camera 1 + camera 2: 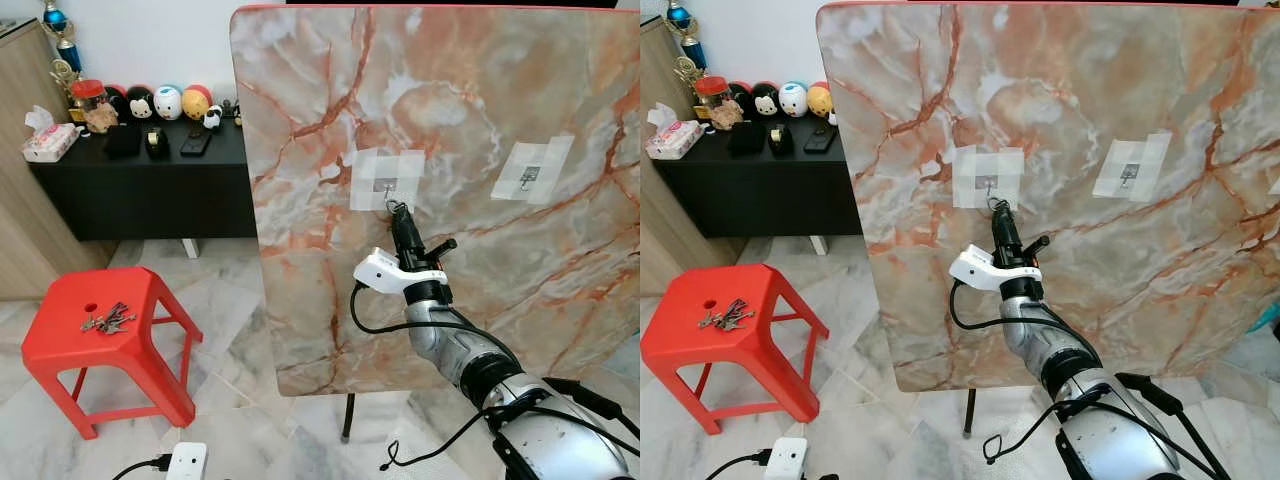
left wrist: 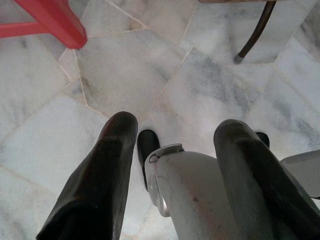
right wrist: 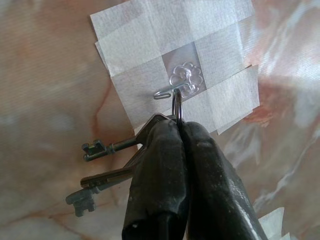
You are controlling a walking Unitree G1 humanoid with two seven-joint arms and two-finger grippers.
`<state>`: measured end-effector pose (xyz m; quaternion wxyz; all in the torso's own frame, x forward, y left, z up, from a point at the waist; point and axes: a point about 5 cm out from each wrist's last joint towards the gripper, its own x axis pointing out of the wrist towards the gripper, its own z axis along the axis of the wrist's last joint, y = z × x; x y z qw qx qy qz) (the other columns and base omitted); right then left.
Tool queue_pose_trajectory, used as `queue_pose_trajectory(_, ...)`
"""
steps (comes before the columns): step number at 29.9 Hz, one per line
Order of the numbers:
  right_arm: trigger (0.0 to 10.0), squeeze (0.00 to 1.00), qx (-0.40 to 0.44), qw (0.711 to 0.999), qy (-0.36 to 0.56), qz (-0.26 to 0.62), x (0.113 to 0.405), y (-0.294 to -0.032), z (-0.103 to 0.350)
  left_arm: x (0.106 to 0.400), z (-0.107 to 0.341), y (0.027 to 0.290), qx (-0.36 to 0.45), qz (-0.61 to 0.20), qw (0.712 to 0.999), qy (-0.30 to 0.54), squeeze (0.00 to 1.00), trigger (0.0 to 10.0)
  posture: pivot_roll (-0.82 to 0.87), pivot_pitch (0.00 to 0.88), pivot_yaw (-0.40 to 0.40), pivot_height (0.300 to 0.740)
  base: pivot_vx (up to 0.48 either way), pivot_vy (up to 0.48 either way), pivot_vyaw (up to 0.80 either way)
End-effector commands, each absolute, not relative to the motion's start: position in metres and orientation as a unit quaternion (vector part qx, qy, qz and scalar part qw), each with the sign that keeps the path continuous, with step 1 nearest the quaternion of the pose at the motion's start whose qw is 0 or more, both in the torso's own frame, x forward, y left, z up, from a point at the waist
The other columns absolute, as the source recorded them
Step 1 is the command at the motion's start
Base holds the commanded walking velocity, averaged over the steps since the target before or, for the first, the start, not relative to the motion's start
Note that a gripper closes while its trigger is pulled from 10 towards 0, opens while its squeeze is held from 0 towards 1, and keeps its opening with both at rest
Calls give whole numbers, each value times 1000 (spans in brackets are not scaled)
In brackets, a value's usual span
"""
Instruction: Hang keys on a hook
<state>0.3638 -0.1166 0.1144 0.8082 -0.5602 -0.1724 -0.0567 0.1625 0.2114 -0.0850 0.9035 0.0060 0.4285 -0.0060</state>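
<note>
On my far left, a black counter (image 1: 140,185) carried round figurines (image 1: 168,101) and a tissue pack (image 1: 49,143). Nearer, a red plastic stool (image 1: 105,340) held a spare bunch of keys (image 1: 108,320) on its seat. My left fingers (image 2: 112,165) hung spread apart over the marble floor (image 2: 130,75), holding nothing. Ahead stood an upright marble-patterned board (image 1: 450,130). My right fingers (image 3: 179,131) were pressed tightly together on the key ring (image 3: 177,106), with three old-style keys (image 3: 102,147) dangling beside them. The ring touched the wire of the clear hook (image 3: 182,82) taped to the board, though I could not tell whether it sat over the wire. Farther right was a second taped hook (image 1: 530,172).
</note>
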Motion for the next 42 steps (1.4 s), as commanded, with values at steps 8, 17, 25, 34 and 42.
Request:
queue_pose_trajectory(8,10000,0,-563,806,-174,-59,370,-116,124,161,-87,209,0,-3,901,434,0,10000,131,0,-57,740,0,0,0)
queue_pose_trajectory(17,10000,0,-566,807,-163,-49,372,-115,124,162,-86,207,-2,-5,902,431,0,10000,132,0,-57,740,0,0,0)
queue_pose_trajectory(25,10000,0,-569,806,-158,-41,371,-113,122,161,-87,207,-3,-5,902,431,0,10000,133,0,-56,740,0,0,0)
queue_pose_trajectory(34,10000,0,-574,805,-151,-28,372,-112,120,161,-87,207,-4,-5,903,431,0,10000,133,0,-57,740,0,0,0)
queue_pose_trajectory(42,10000,0,-565,811,-149,-28,372,-112,121,159,-87,207,-3,-4,902,432,0,10000,133,0,-58,740,0,0,0)
